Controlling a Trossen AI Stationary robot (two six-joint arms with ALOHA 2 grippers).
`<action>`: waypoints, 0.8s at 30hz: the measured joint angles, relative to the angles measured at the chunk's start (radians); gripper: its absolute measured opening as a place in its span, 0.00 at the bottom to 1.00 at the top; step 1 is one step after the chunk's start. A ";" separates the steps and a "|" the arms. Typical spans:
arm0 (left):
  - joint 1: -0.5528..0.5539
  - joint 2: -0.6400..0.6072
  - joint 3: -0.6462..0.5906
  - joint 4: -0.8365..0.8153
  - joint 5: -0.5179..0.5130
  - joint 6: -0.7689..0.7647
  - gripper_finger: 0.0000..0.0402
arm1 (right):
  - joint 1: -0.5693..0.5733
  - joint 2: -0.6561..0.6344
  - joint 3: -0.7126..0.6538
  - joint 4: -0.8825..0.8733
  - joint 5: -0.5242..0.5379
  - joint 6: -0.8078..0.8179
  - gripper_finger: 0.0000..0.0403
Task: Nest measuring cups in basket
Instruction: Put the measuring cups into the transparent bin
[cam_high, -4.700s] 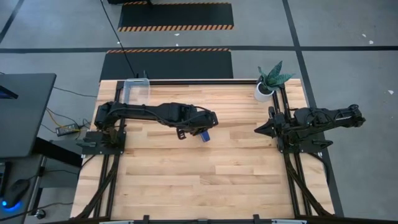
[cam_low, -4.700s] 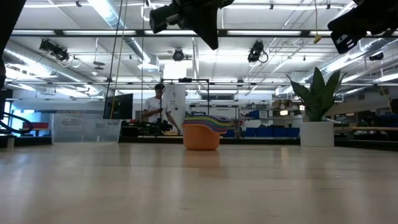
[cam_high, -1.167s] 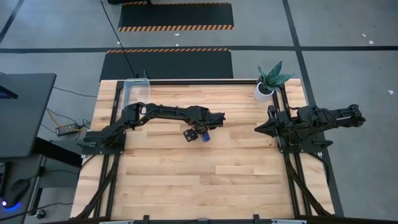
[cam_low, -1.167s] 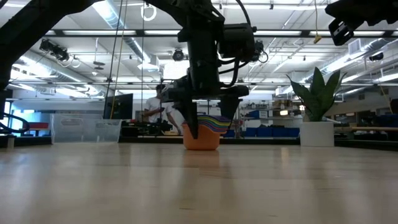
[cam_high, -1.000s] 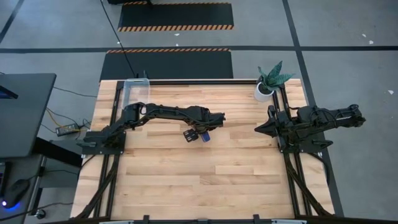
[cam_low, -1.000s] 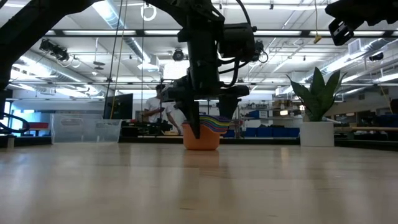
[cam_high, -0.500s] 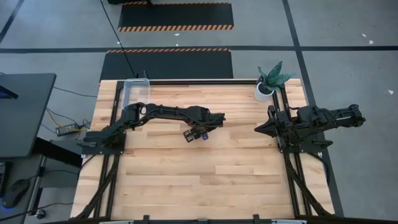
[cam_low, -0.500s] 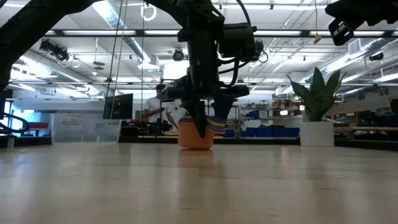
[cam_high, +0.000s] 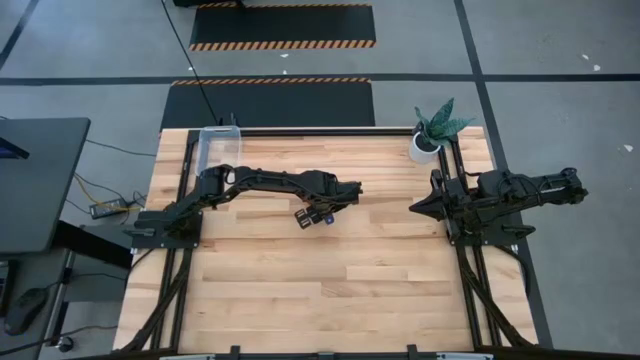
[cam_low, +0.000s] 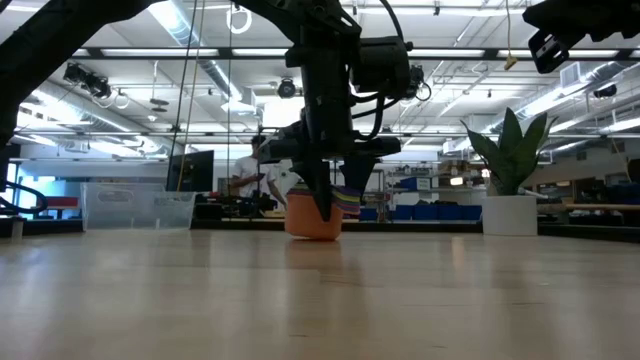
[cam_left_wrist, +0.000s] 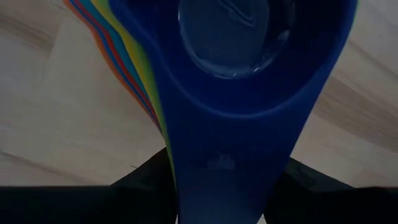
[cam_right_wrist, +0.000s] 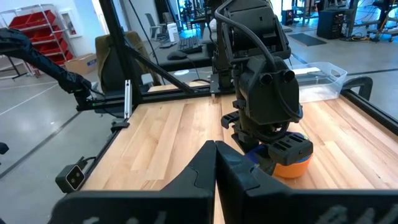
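We see one table (cam_high: 330, 290), wood-topped, with two arms on it. The left arm (cam_high: 260, 182) reaches from its base at the left edge out to the table's middle, and its claw (cam_high: 318, 217) is down over the cups (cam_low: 314, 222), one nested stack that sits on the wood near the centre. From the low view the left claw's fingers (cam_low: 322, 205) stand pressed in against the stack from both sides, so we take it as closed on the cups, with the jaws held partly apart by the stack. In the left wrist view the top cup is dark blue (cam_left_wrist: 249, 93), and its flat handle runs back between the fingers toward the wrist, so the stack's long axis lies along the claw's own line; edges of yellow, teal, orange and red cups show fanned out beside it, though we cannot count the cups surely. The right arm (cam_high: 510, 195) waits folded at the table's right edge, its claw (cam_right_wrist: 214, 165) closed on nothing. One clear basket (cam_high: 219, 146) stands at the far left corner, well apart from the cups. One potted plant (cam_high: 430, 135) stands at the far right corner.
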 joint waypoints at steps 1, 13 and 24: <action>0.000 0.000 0.000 0.001 0.000 0.000 0.43 | 0.000 0.000 0.000 0.000 0.000 0.000 0.04; 0.000 0.000 0.000 0.013 0.000 0.000 0.43 | 0.000 0.000 0.000 0.000 0.000 0.000 0.04; 0.000 0.000 0.000 0.014 0.000 0.005 0.43 | 0.000 0.000 0.000 0.000 0.000 0.000 0.04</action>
